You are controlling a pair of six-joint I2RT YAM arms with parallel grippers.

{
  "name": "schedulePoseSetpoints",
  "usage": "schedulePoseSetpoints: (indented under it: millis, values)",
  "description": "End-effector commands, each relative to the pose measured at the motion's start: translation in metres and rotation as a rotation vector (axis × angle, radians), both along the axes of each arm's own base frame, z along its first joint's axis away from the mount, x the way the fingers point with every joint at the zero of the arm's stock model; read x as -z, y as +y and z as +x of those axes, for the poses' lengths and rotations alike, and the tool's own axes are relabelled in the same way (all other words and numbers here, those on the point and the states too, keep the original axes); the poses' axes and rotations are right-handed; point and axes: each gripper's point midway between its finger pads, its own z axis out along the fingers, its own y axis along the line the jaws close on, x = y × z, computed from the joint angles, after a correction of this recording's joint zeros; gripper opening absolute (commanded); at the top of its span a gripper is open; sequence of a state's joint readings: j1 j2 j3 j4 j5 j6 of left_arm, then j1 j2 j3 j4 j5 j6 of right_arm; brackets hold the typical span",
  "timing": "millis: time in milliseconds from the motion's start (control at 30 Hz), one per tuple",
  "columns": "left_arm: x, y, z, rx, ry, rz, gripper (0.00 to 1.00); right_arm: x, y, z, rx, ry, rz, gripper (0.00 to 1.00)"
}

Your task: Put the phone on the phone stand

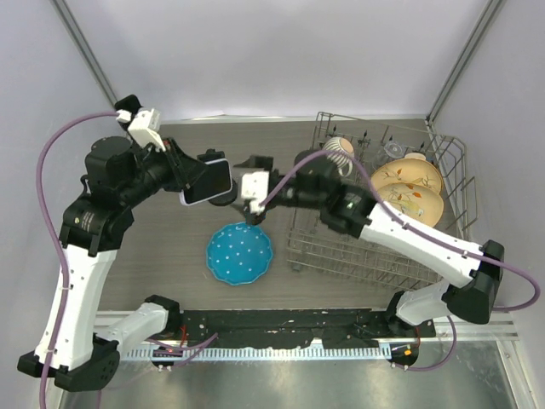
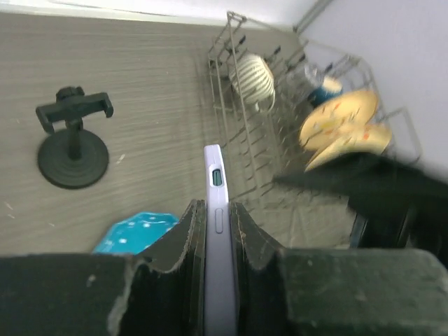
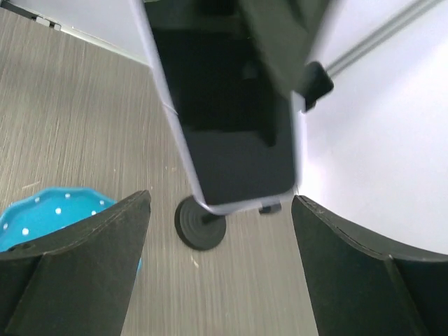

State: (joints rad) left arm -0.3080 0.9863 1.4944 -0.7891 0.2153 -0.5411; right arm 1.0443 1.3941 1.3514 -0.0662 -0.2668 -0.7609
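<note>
Grips the phone (image 2: 215, 183) edge-on in the left pincer (image 2: 215, 210), jaws closed on its two flat faces, well clear of the table (image 2: 140, 63). Points it lengthwise straight out ahead of the fingers. Leaves the phone stand (image 2: 72, 137) off to the left of that line in the left wrist view, upright on the table, apart from the phone, with nothing in the cradle arms on top. Shows that stand in the right wrist view only as a round base peeping out below the phone's lower end. Has the right pincer (image 3: 218, 204) spread wide and holding nothing, facing the dark screen from just beside. Probably calls for the right pincer to close on the phone and take it over from the left one
</note>
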Motion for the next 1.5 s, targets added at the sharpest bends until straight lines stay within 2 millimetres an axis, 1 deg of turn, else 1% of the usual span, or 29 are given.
schedulePoseSetpoints:
  millis: [0,33,67,100,133,200,233,267,300,333,367,433,500,567,600,633,733,767,867,967,1033,1067,1100,1133,1200,1300,1333,1367,1467]
  values:
    - [0.002,-0.011,-0.026,0.326,-0.156,0.287,0.0,-0.005,-0.038,-0.005,-0.152,0.246,-0.009,0.87]
    - [0.007,-0.011,-0.028,0.347,-0.149,0.315,0.0,-0.004,-0.047,0.015,-0.127,0.282,-0.001,0.87]
    - [0.016,-0.014,-0.035,0.404,-0.126,0.332,0.0,-0.005,-0.048,0.009,-0.188,0.314,-0.001,0.87]
    - [0.021,-0.014,-0.038,0.452,-0.148,0.37,0.0,-0.002,-0.05,0.011,-0.2,0.359,-0.007,0.85]
    - [0.023,-0.018,-0.043,0.493,-0.159,0.369,0.0,-0.006,-0.051,0.012,-0.218,0.366,0.002,0.85]
    - [0.025,-0.027,-0.053,0.579,-0.191,0.347,0.0,0.0,-0.047,0.007,-0.304,0.418,-0.006,0.84]
    - [0.025,-0.029,-0.053,0.594,-0.203,0.343,0.0,-0.006,-0.044,0.004,-0.34,0.439,0.001,0.83]
    - [0.023,-0.032,-0.052,0.603,-0.229,0.339,0.0,0.004,-0.037,0.005,-0.372,0.488,-0.012,0.82]
    - [0.026,-0.034,-0.053,0.625,-0.237,0.335,0.0,0.0,-0.035,-0.006,-0.456,0.514,-0.013,0.81]
    - [0.025,-0.035,-0.053,0.63,-0.255,0.341,0.0,-0.005,-0.032,-0.01,-0.492,0.54,-0.01,0.8]
    - [0.024,-0.036,-0.05,0.633,-0.27,0.341,0.0,0.0,-0.027,-0.009,-0.518,0.572,-0.017,0.78]
    - [0.022,-0.039,-0.051,0.662,-0.302,0.343,0.0,-0.003,-0.022,-0.013,-0.56,0.603,-0.017,0.76]
    - [0.016,-0.041,-0.051,0.67,-0.33,0.338,0.0,0.002,-0.015,-0.014,-0.571,0.628,-0.025,0.73]
    - [0.011,-0.042,-0.046,0.668,-0.36,0.342,0.0,0.002,-0.011,-0.018,-0.601,0.654,-0.031,0.68]
    - [0.009,-0.043,-0.045,0.667,-0.372,0.345,0.0,0.006,-0.008,-0.019,-0.613,0.673,-0.039,0.66]
    - [0.005,-0.043,-0.042,0.664,-0.388,0.348,0.0,0.003,-0.006,-0.021,-0.633,0.674,-0.04,0.65]
    - [-0.008,-0.047,-0.038,0.675,-0.43,0.346,0.0,0.007,0.004,-0.022,-0.621,0.682,-0.047,0.54]
    - [-0.013,-0.049,-0.039,0.689,-0.451,0.341,0.0,0.008,0.006,-0.023,-0.622,0.685,-0.05,0.46]
    - [-0.017,-0.053,-0.036,0.705,-0.459,0.333,0.0,0.007,0.012,-0.026,-0.634,0.698,-0.054,0.24]
    - [-0.02,-0.054,-0.036,0.71,-0.47,0.333,0.0,0.008,0.018,-0.03,-0.647,0.707,-0.061,0.22]
    - [-0.022,-0.052,-0.035,0.698,-0.482,0.346,0.0,0.008,0.018,-0.03,-0.648,0.713,-0.063,0.25]
    - [-0.026,-0.05,-0.036,0.685,-0.494,0.355,0.0,0.009,0.018,-0.03,-0.637,0.716,-0.064,0.39]
    - [-0.027,-0.047,-0.034,0.666,-0.501,0.375,0.0,0.011,0.018,-0.028,-0.626,0.718,-0.069,0.47]
    - [-0.029,-0.044,-0.034,0.652,-0.506,0.386,0.0,0.013,0.017,-0.025,-0.614,0.691,-0.071,0.52]
    - [-0.036,-0.039,-0.037,0.619,-0.534,0.403,0.0,0.016,0.012,-0.017,-0.577,0.699,-0.077,0.52]
    - [-0.042,-0.035,-0.041,0.595,-0.563,0.411,0.0,0.012,0.007,-0.015,-0.585,0.702,-0.072,0.27]
    - [-0.041,-0.036,-0.043,0.601,-0.559,0.403,0.0,0.012,0.007,-0.016,-0.589,0.701,-0.072,0.1]
    - [-0.039,-0.036,-0.044,0.607,-0.553,0.4,0.0,0.011,0.007,-0.017,-0.598,0.694,-0.07,0.01]
    - [-0.035,-0.037,-0.043,0.606,-0.524,0.389,0.0,0.01,0.008,-0.016,-0.605,0.664,-0.066,0.01]
